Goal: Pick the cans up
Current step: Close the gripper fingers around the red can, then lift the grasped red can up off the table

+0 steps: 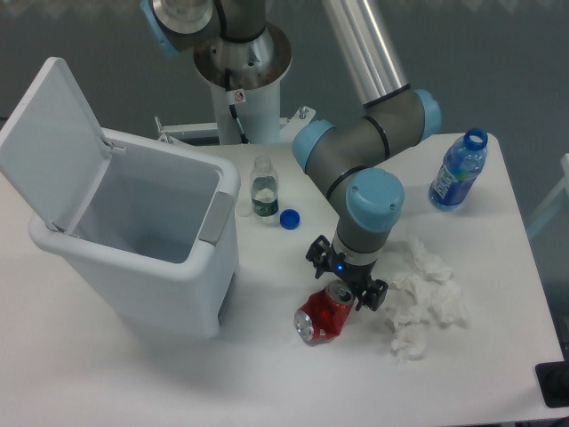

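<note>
Here: red can on its side, directly under hand.

can left of tissues

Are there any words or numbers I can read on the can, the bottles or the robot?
Red can: no writing shows; too blurred.
Clear bottle's green label: too small to read.
Blue bottle's label: too blurred to read.
Small sticker on the robot's base post: a red and white sign, too small to read.
White bin: no words.
Nothing here can be read.
</note>
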`<state>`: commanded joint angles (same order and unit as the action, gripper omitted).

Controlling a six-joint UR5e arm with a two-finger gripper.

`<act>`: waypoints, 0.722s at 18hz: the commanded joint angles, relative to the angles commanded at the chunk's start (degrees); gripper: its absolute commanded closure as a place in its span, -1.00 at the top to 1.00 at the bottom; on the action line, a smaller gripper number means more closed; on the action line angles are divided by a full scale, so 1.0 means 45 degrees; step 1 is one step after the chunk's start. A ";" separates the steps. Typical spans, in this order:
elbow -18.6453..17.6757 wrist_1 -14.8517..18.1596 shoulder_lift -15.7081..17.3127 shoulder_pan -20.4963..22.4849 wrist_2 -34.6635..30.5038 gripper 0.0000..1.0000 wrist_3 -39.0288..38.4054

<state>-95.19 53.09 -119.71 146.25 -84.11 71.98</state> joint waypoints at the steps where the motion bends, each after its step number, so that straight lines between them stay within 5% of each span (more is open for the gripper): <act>1: 0.0000 0.0000 0.0000 0.0000 0.0000 0.59 0.0019; 3: 0.0019 0.0000 0.0000 0.0000 0.0000 0.42 0.0039; 10: 0.0098 0.0000 0.0000 0.0000 0.0000 0.40 0.0020; 13: 0.0117 0.0000 0.0019 0.0000 0.0000 0.24 -0.0058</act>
<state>-94.66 53.09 -119.62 146.25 -84.11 71.72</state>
